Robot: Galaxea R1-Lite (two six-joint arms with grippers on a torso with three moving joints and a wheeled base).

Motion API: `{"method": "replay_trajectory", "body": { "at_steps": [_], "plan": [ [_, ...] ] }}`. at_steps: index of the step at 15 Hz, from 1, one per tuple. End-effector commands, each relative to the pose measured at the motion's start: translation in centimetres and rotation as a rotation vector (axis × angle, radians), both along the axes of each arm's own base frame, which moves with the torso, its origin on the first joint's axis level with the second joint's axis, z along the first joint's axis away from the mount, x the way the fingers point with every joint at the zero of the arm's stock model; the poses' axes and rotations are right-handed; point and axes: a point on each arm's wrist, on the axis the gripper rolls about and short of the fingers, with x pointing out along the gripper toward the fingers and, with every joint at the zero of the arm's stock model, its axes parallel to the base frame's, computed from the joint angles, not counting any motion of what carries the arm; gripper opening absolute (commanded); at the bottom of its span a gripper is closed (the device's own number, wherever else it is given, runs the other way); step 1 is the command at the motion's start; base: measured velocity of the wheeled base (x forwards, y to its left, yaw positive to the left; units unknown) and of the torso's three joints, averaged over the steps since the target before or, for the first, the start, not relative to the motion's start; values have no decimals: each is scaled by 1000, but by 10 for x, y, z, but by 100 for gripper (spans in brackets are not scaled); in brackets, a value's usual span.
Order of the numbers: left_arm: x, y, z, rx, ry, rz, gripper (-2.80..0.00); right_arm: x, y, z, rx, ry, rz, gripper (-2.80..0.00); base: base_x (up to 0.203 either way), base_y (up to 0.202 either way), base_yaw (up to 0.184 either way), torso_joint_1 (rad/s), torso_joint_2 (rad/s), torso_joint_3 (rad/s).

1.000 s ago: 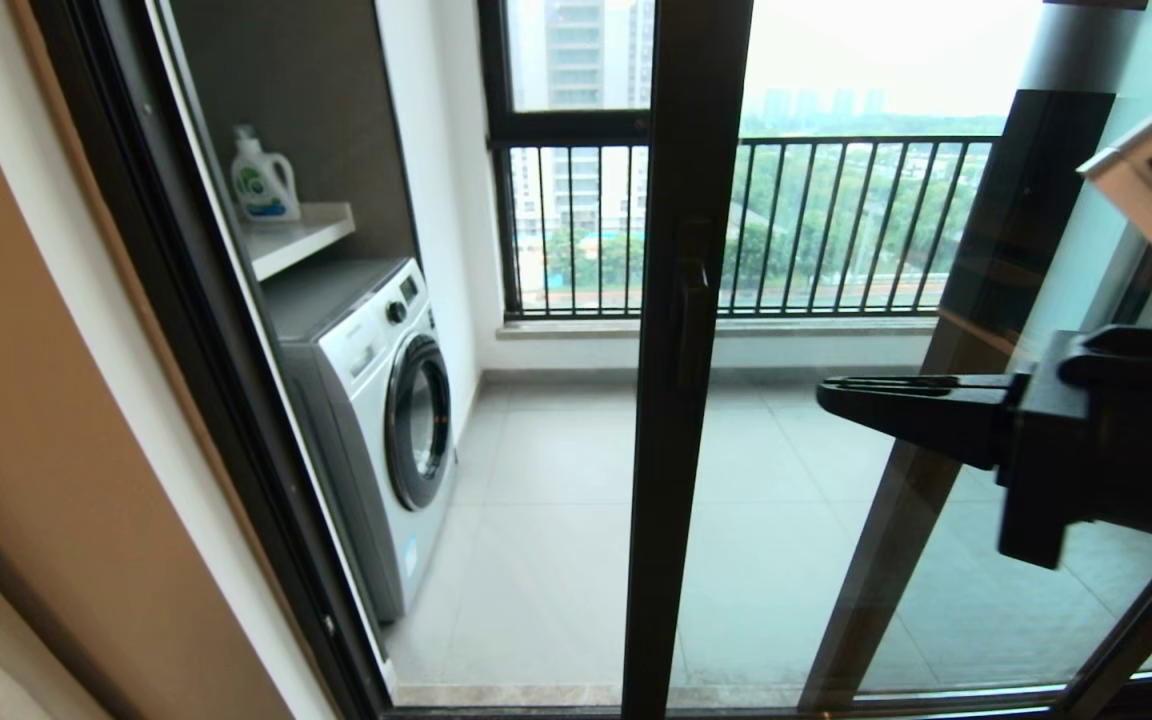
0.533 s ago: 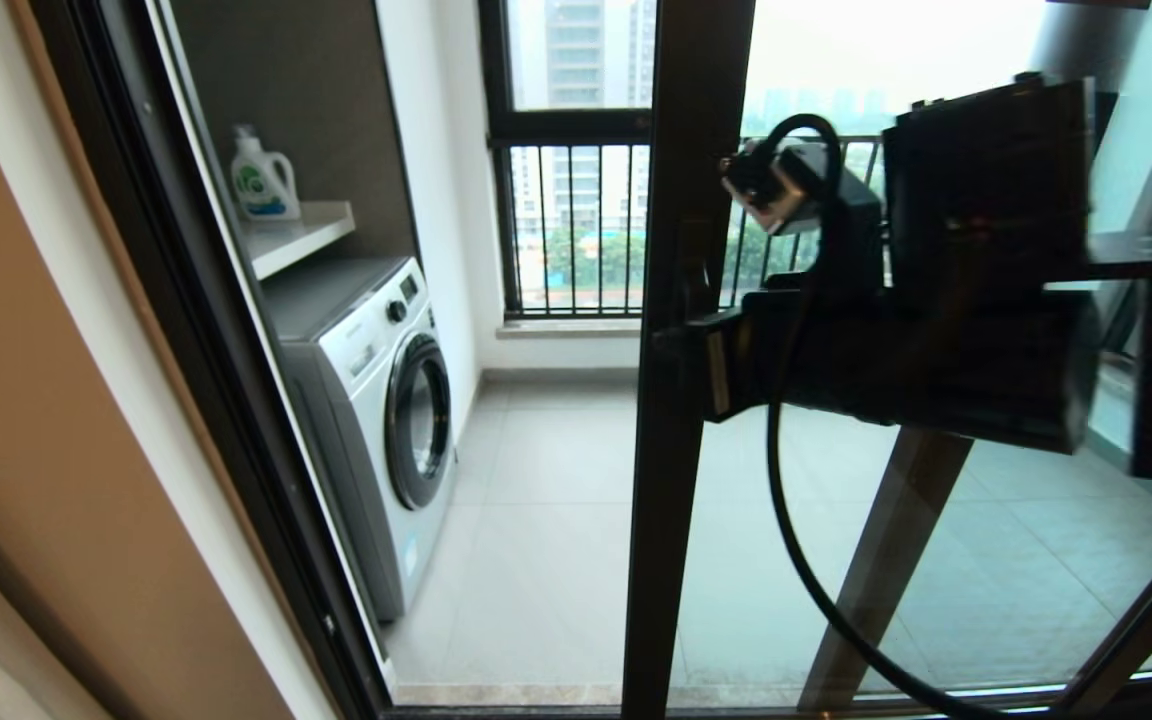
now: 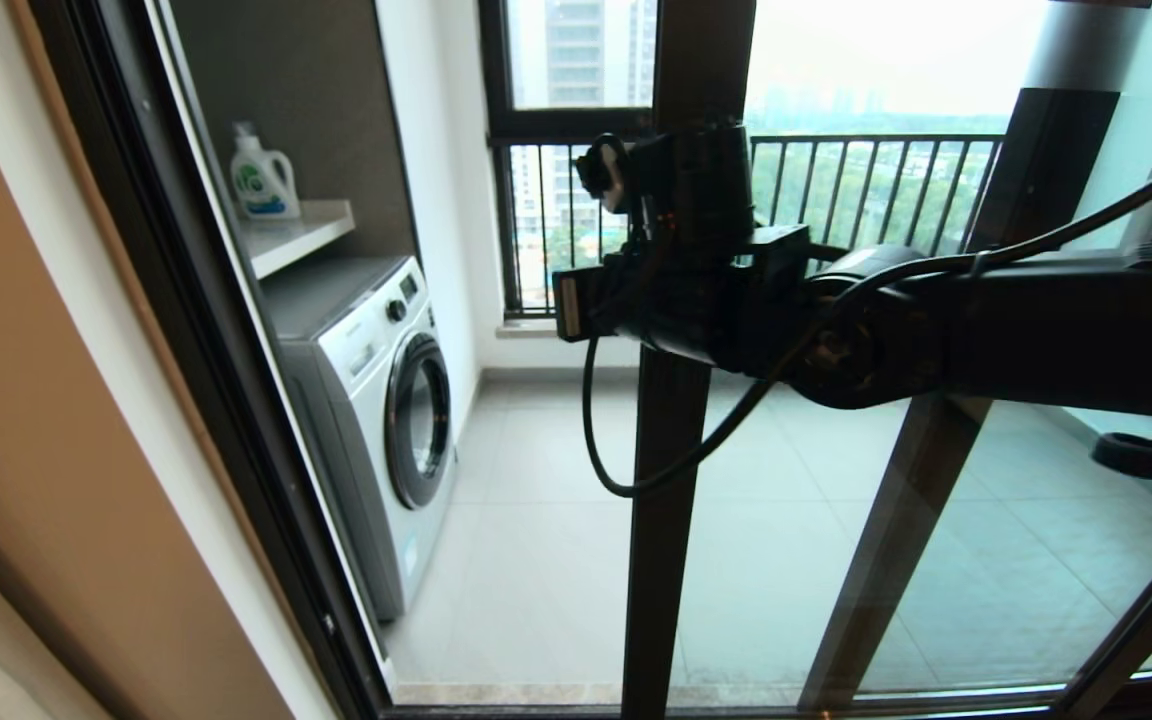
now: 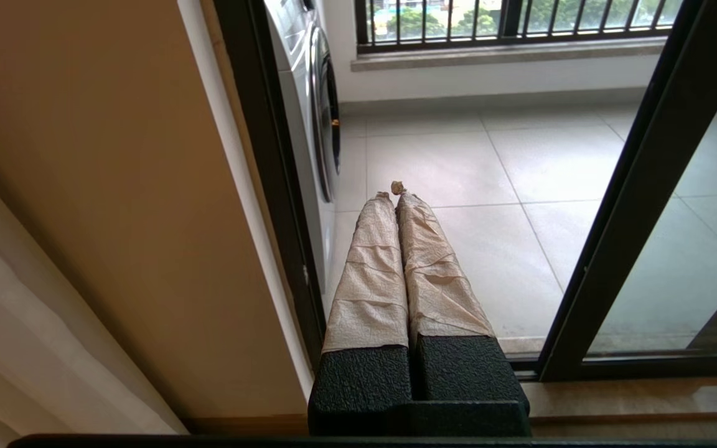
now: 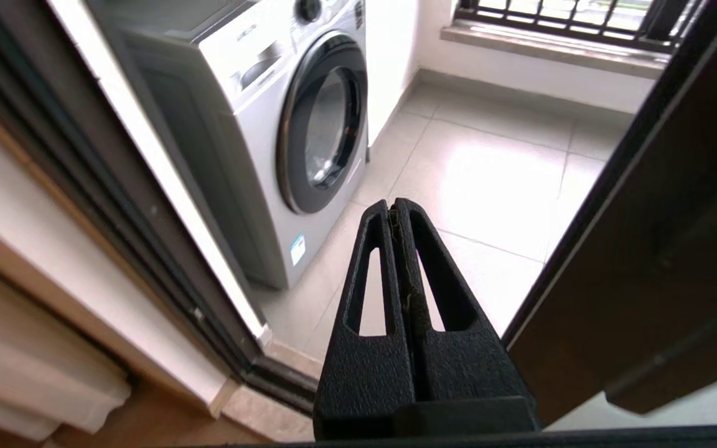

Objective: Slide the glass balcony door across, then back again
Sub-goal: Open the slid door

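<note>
The glass balcony door (image 3: 669, 540) stands partly slid aside, its dark upright edge in mid view. The wrist of my right arm (image 3: 716, 300) hides the bar handle. That arm reaches across from the right, its end just past the upright and over the open gap. In the right wrist view my right gripper (image 5: 394, 208) is shut on nothing and points nearly level toward the balcony. The door's upright (image 5: 651, 249) is close beside it; contact cannot be made out. My left gripper (image 4: 394, 194), with taped fingers, is shut and empty, well above the sill, left of the door frame (image 4: 629, 205).
A white washing machine (image 3: 376, 400) stands just inside the opening on the left, under a shelf with a detergent bottle (image 3: 261, 182). The outer window with railing bars (image 3: 856, 220) closes the balcony. A second dark-framed glass panel (image 3: 936, 450) leans behind on the right. The left door jamb (image 3: 186, 330) bounds the opening.
My right arm has swung from the far right across to the door's upright and now covers the handle. The door's upright has not visibly shifted.
</note>
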Motion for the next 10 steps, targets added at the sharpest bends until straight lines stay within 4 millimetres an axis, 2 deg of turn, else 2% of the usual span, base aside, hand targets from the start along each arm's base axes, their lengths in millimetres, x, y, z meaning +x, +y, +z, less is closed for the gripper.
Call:
{"method": "replay_trajectory", "body": {
  "at_steps": [1, 3, 10],
  "plan": [
    [0, 0, 0, 0, 2, 0, -280, 31, 17, -36, -37, 21, -61, -280, 0, 0, 0, 0, 0, 0],
    [0, 0, 0, 0, 2, 0, -280, 43, 15, -47, -52, 22, -112, -280, 0, 0, 0, 0, 0, 0],
    [0, 0, 0, 0, 2, 0, -280, 73, -6, -54, 10, -49, -186, -280, 0, 0, 0, 0, 0, 0]
  ]
}}
